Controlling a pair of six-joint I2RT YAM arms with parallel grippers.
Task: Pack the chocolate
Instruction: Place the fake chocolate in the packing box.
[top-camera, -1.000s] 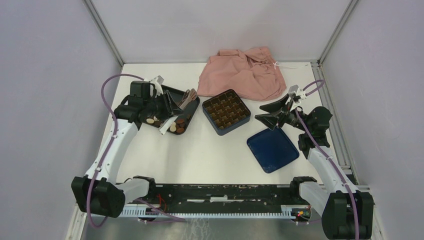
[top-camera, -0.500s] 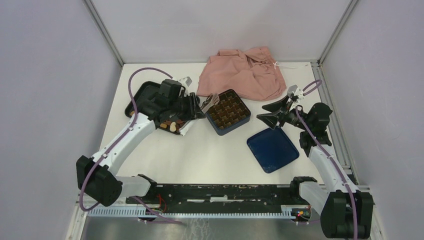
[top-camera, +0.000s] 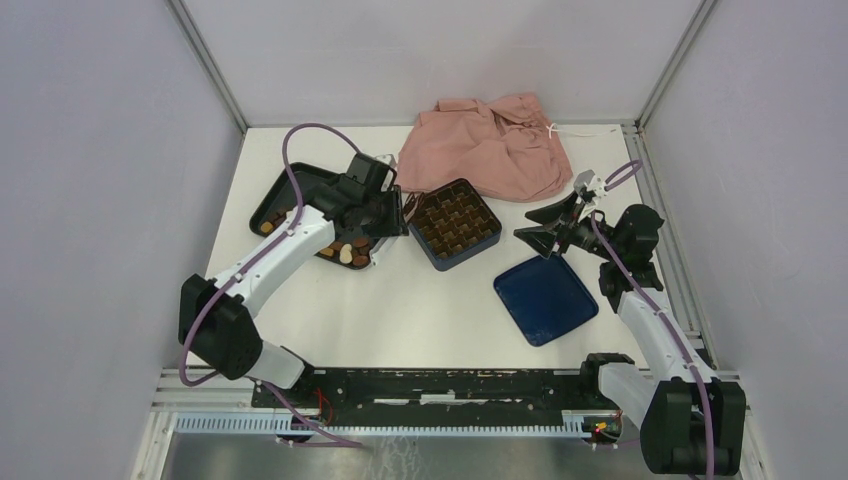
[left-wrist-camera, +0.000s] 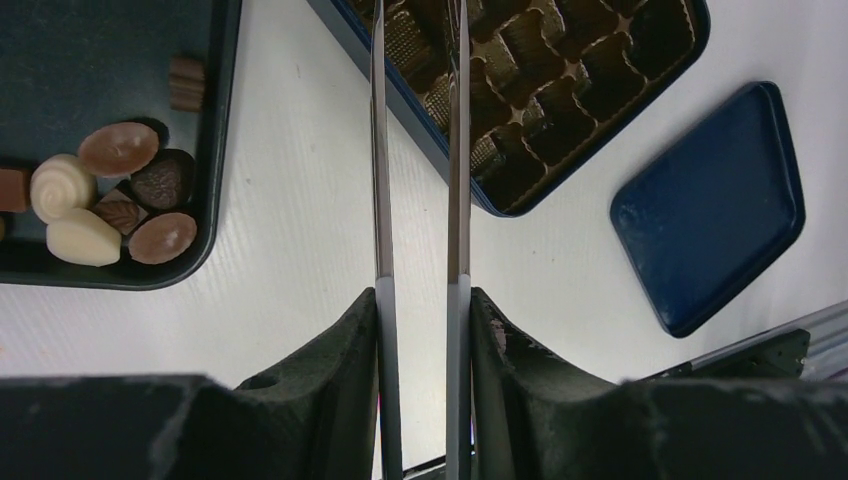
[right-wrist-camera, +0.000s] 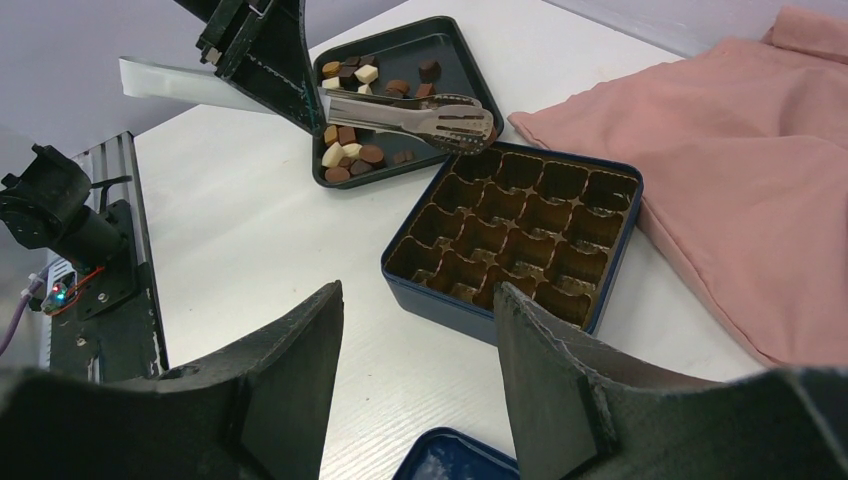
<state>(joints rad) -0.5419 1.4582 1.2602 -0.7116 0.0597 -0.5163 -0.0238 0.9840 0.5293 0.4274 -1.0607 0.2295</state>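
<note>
First, on the near right of the white table (top-camera: 400, 310) lay a dark blue lid (top-camera: 545, 298), flat and turned at an angle. Just past its far edge the right gripper (top-camera: 535, 226) hung above the table, jaws spread wide with nothing between them, pointing left toward the middle.

The left arm reached from the near left corner out toward the middle of the table. The left gripper (left-wrist-camera: 420, 300) was clamped on the handle end of a pair of metal tongs (left-wrist-camera: 458, 150), one finger pressed against each blade. The blades ran almost side by side with only a narrow gap between them. Their toothed tips sat close together over the left corner of the box (right-wrist-camera: 480, 310), the corner nearest the tray (right-wrist-camera: 400, 45). I could not tell whether a piece was caught between them.

The black tray lay to the left of the tongs, and the chocolate (left-wrist-camera: 110, 200) was in it. There were brown, tan and cream-white pieces, most of them bunched at the tray's near right corner and a few more toward its left end. The box stood just right of the tray, dark blue and square, with a gold-brown grid of cups inside.

Farthest off, a crumpled pink cloth (top-camera: 490, 150) lay just behind the box.
</note>
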